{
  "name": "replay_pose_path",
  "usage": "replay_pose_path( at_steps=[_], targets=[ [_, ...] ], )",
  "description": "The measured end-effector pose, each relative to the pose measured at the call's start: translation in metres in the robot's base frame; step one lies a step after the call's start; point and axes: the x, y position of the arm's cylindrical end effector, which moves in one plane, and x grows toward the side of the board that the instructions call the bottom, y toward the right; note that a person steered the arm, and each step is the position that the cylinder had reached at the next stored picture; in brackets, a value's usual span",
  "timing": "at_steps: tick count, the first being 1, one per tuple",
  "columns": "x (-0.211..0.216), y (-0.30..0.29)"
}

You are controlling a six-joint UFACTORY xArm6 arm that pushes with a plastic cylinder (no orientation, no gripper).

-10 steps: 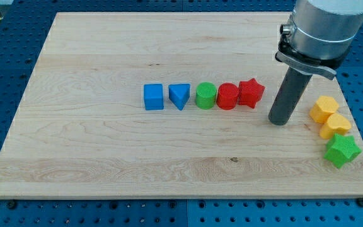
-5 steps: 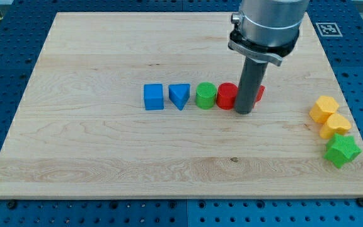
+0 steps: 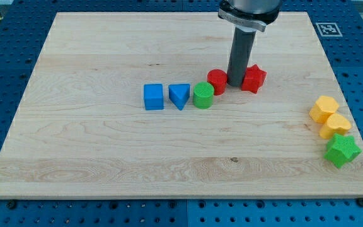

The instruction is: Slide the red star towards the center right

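The red star [image 3: 254, 78] lies on the wooden board [image 3: 106, 151], right of the middle and a little above mid-height. My tip [image 3: 236, 84] stands between it and the red cylinder [image 3: 217, 81], touching or almost touching both. The red cylinder sits just up and right of the green cylinder [image 3: 203, 96].
A blue cube [image 3: 154, 97] and a blue triangular block [image 3: 179, 96] stand in a row left of the green cylinder. At the board's right edge are two yellow blocks [image 3: 324, 109] [image 3: 335, 125] and a green star [image 3: 341, 150].
My tip moved from right of the row leftward and upward, wedging between the red cylinder and the red star. Both shifted toward the view's top; the star also moved slightly right.
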Motion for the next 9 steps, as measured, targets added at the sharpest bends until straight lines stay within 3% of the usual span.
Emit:
replay_pose_path(
  at_steps=[2,4,7,9],
  targets=[
    [-0.001,0.052],
    [-0.023,0.053],
    [-0.021,0.125],
    [-0.019,0.123]
  ],
)
